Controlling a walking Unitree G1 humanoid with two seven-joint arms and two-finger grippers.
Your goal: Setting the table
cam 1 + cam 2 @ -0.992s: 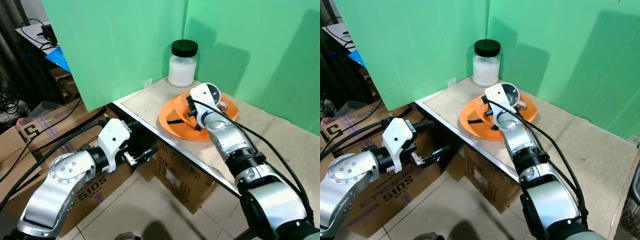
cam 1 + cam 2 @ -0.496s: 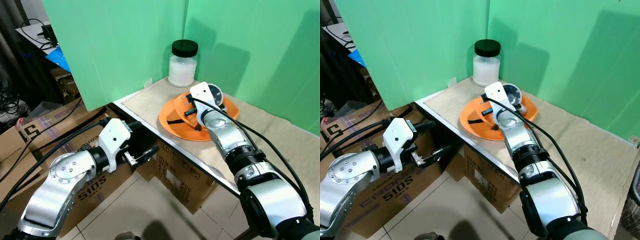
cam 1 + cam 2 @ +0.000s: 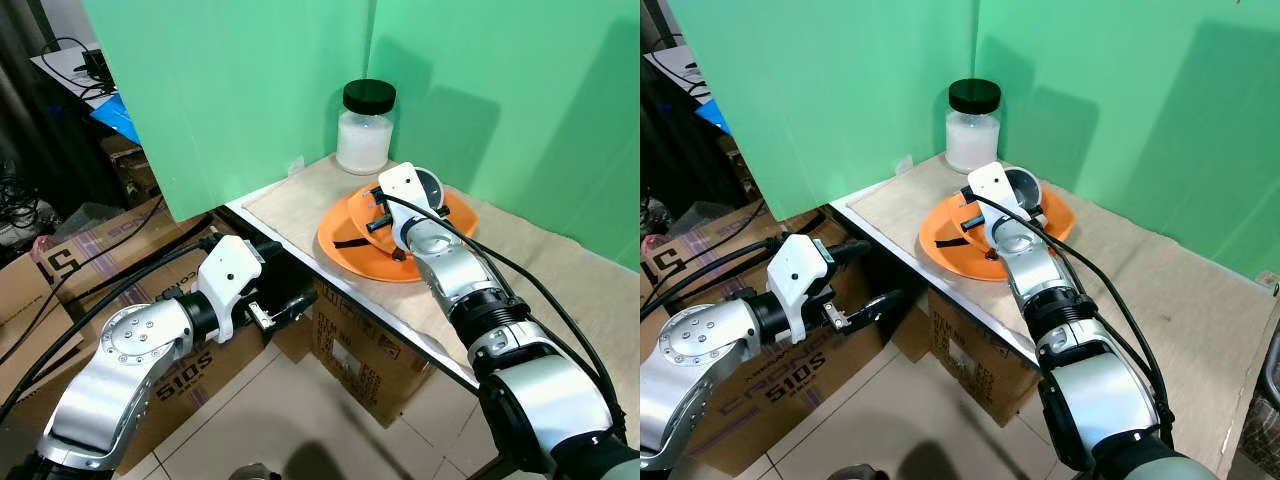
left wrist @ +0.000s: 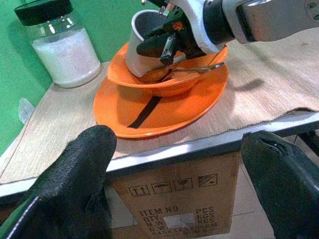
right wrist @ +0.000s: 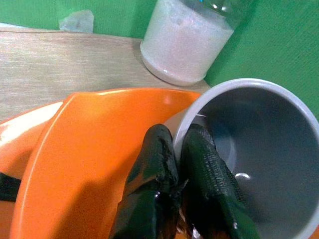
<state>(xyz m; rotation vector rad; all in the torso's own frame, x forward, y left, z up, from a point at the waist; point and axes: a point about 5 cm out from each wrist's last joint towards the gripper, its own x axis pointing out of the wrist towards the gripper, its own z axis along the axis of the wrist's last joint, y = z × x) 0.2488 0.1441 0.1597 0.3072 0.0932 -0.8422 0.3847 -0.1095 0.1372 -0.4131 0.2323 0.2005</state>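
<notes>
Currently unstacking: right gripper [image 5: 172,172] jaws pinch the grey cup [image 5: 254,149] rim, orange bowl [image 5: 94,149] beneath. Left gripper [image 4: 174,164] jaws wide, idle beside the bench [image 3: 560,280]. Next, probably a straight lift clear.

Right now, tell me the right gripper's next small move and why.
Probably lift straight up: the right gripper is shut on the grey cup rim, one finger inside and one outside, while the cup sits in the orange bowl beside a spoon.

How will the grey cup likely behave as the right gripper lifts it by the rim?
The grey cup looks rigid, probably light. The right gripper pinches only one wall of the rim, one finger inside and one outside, so it may swing or tilt. It stands in the orange bowl beside a spoon, which it might nudge.
</notes>
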